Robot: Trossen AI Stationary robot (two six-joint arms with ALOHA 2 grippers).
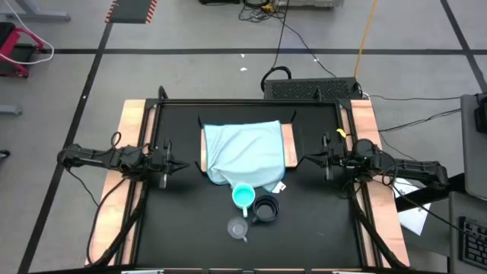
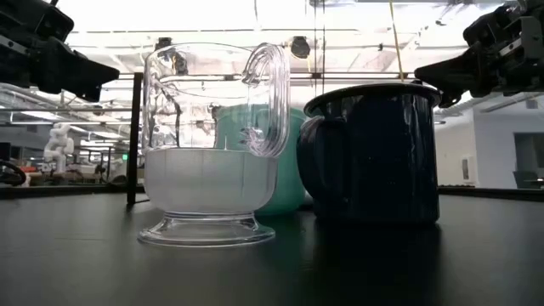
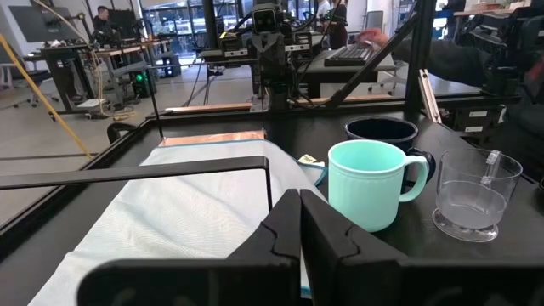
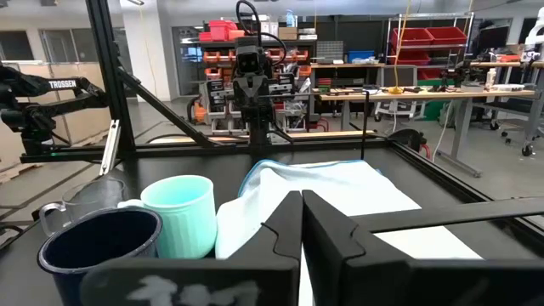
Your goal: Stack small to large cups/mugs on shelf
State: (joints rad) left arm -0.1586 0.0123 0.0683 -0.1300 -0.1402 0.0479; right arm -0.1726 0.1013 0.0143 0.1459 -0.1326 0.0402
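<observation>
The shelf (image 1: 288,146), a low wood platform under a pale blue cloth (image 1: 243,152), stands mid-table. The turquoise cup (image 1: 243,196) stands upright at the cloth's near edge, the black mug (image 1: 266,208) just to its right and nearer, the small clear cup (image 1: 238,227) nearest the front; all rest on their bases on the black table. My left gripper (image 1: 185,165) hovers shut left of the shelf, my right gripper (image 1: 306,160) shut right of it. Both are empty. The cups also show in the left wrist view (image 3: 367,194) and the right wrist view (image 4: 178,212).
The black table (image 1: 319,228) has wooden side rails (image 1: 125,144) and a thin black frame around it. Free table surface lies on both sides of the cups near the front edge. A white paper (image 1: 415,217) lies off the table's right.
</observation>
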